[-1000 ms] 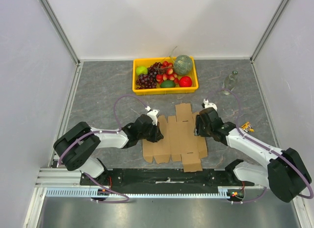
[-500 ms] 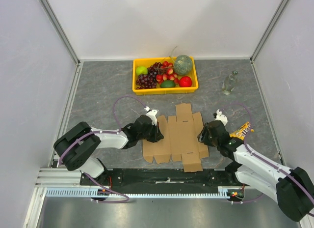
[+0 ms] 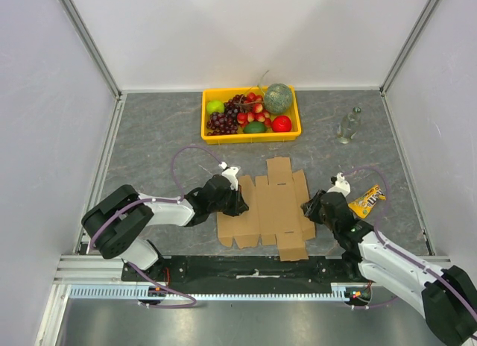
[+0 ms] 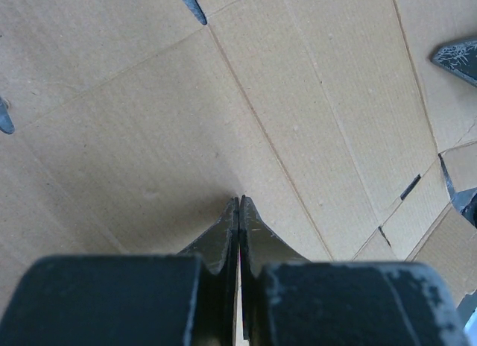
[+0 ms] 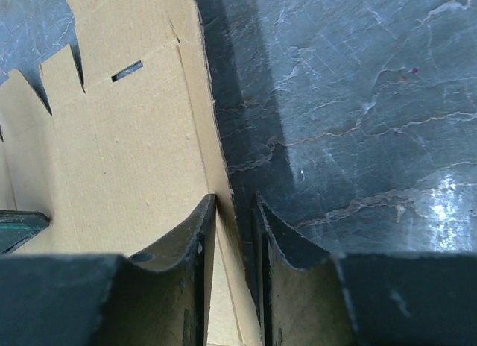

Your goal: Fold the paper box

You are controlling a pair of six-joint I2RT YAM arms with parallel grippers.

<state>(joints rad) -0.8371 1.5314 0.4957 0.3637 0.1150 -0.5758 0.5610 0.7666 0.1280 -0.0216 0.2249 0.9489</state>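
Paper box: plain brown corrugated sheet, unfolded, flaps and slots cut along edges. Lies on table near arm bases, between both grippers. Left gripper: pressed together, tips on sheet. Right gripper: fingers slightly apart astride right edge.

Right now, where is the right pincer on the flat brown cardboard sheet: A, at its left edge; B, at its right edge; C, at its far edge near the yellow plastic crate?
B: the right pincer straddles the right edge of the flat brown cardboard sheet.
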